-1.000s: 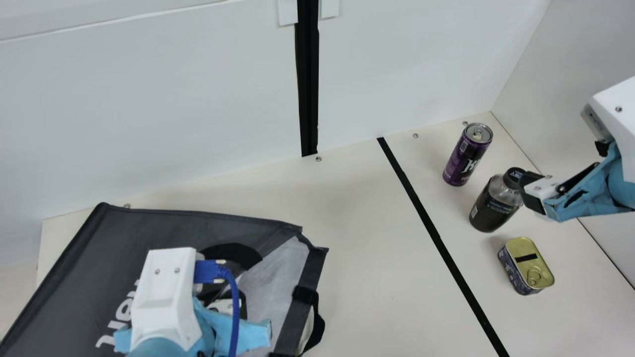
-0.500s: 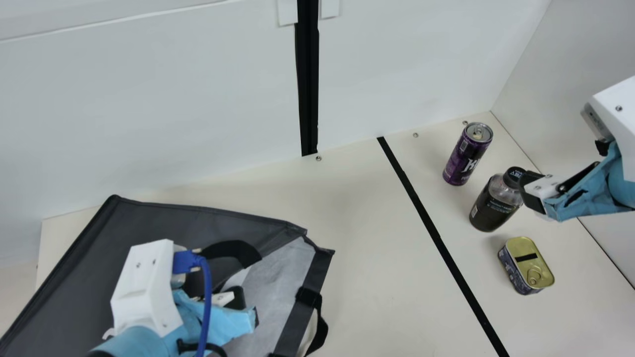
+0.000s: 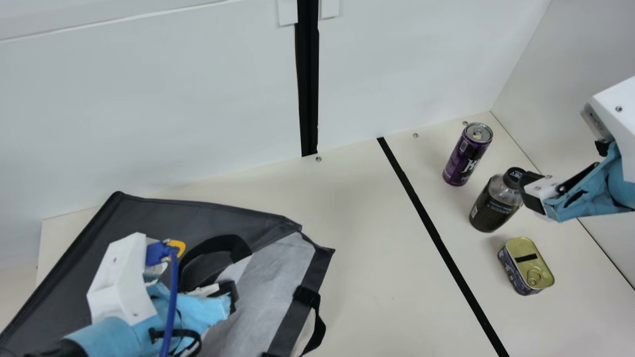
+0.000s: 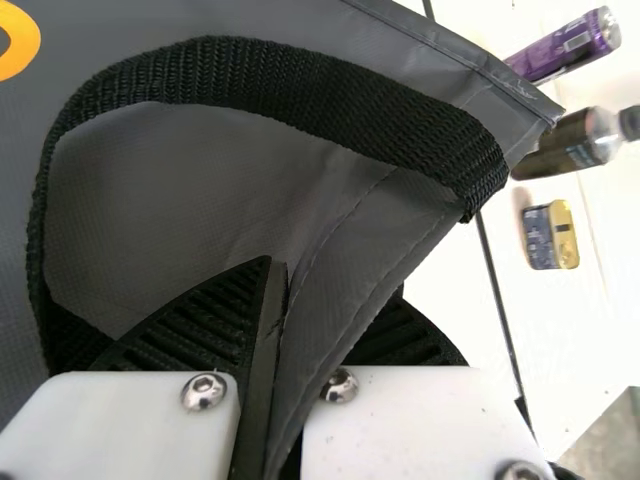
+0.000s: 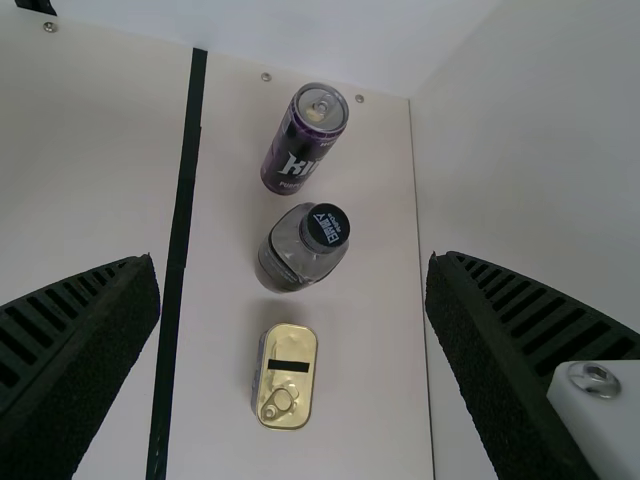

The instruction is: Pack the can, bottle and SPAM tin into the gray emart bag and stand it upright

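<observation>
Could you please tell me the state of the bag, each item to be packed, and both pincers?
Gray emart bag: lying down, mouth partly open.
Can: upright, outside the bag.
Bottle: upright, capped.
SPAM tin: flat, closed, ring-pull side up.
Left pincer: shut on the bag's edge.
Right pincer: open, empty.

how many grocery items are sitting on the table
3: the can nearest the back wall, the bottle in the middle and the SPAM tin nearest the front. The bag may hide others.
</observation>
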You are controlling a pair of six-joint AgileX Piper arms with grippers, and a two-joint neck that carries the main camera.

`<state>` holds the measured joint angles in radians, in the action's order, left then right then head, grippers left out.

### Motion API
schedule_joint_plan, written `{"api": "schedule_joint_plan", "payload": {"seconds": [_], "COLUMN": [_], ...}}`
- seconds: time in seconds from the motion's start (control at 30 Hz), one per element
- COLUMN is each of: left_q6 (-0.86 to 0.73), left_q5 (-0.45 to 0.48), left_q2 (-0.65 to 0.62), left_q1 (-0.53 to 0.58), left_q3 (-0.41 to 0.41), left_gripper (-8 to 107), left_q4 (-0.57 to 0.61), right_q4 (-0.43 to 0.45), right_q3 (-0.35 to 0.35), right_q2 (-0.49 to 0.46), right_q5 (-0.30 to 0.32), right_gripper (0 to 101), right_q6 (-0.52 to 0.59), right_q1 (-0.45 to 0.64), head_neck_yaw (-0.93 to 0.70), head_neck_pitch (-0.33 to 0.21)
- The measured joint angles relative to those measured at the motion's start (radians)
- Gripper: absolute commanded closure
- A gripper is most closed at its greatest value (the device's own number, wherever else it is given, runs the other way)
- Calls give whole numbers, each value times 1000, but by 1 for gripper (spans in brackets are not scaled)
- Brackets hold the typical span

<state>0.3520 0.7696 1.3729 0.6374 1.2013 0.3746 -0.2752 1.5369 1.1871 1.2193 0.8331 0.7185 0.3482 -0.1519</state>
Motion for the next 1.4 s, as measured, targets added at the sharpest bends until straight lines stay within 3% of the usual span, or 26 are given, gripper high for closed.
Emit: {"api": "schedule_joint_plan", "payload": {"seconds": [0.33, 0.6, 1.4], "left_q6": [-186, -275, -287], "left_q5": [19, 27, -36], "left_q2": [3, 11, 35], "left_q1": [-85, -129, -219], "left_q3": [-9, -16, -22], "left_gripper": [107, 107, 107], "left_q4": [219, 305, 272], "right_q4": [0, 0, 0], "right_q3": [0, 0, 0], "right_q2": [0, 0, 0], "right_q5": [0, 0, 0], "right_gripper": [6, 6, 6], "right_q6": [0, 0, 0], "right_q1": [0, 0, 0], "head_neck_yaw": [-2, 0, 0], "head_neck_pitch": [0, 0, 0]}}
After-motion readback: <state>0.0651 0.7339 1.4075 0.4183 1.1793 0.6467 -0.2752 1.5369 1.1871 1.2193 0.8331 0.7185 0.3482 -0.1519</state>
